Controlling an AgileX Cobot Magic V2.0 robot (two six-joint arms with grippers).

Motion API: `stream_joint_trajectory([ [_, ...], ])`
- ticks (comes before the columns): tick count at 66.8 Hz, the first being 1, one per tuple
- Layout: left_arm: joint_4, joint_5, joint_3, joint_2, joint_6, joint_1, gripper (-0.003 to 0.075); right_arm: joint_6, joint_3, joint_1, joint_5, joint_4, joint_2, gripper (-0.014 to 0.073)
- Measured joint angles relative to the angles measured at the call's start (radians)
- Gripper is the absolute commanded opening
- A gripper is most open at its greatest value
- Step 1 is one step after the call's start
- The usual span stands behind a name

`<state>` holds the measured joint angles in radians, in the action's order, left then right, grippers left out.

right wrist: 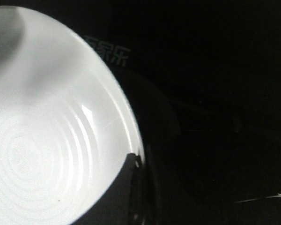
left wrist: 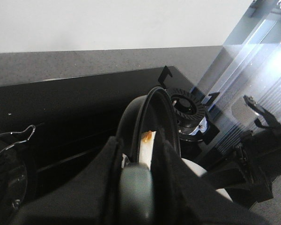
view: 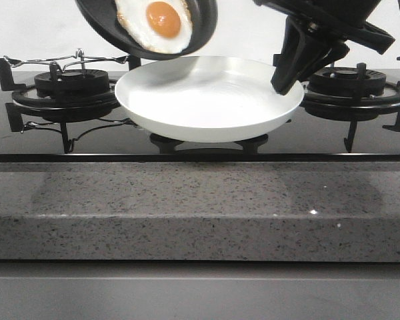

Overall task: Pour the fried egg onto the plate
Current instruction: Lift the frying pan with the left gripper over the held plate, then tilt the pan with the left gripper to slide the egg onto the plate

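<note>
Two arms worked for you: left gripper point(left wrist: 136, 187) pinched the tilted pan point(view: 147, 27), egg point(view: 157, 23) inside, above the plate point(view: 207, 100); right gripper point(view: 287, 77) clamped the plate's rim.

Tilted black pan point(view: 147, 30) holding fried egg point(view: 155, 24) above white plate point(view: 209, 98), right pincer point(view: 287, 80) clamping plate's rim

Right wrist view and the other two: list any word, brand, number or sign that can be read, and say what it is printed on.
Faint pale characters on the dark surface beside the plate in the right wrist view: too dim and blurred to read with certainty.
Front view: no text on the plate, pan, fried egg or burners.
Left wrist view: no text visible.
</note>
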<state>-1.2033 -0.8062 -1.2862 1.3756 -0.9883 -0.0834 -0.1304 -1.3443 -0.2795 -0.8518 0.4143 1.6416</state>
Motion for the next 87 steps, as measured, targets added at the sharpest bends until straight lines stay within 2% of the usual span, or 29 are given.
stream_joint_trajectory([
  [17,0.104,0.113,0.000,-0.054,-0.160,-0.159,-0.0020,0.000,0.000,0.000,0.000,0.000,0.000,-0.0067],
  [43,0.321,0.201,0.000,-0.078,-0.368,-0.342,-0.0020,0.000,0.000,0.000,0.000,0.000,0.000,-0.0067],
  [69,0.381,0.245,0.000,-0.078,-0.393,-0.363,-0.0020,0.000,0.000,0.000,-0.003,0.002,0.000,-0.0067],
  [87,0.326,0.289,0.000,-0.078,-0.369,-0.346,-0.0020,0.000,0.000,0.000,-0.004,0.002,0.000,-0.0067],
])
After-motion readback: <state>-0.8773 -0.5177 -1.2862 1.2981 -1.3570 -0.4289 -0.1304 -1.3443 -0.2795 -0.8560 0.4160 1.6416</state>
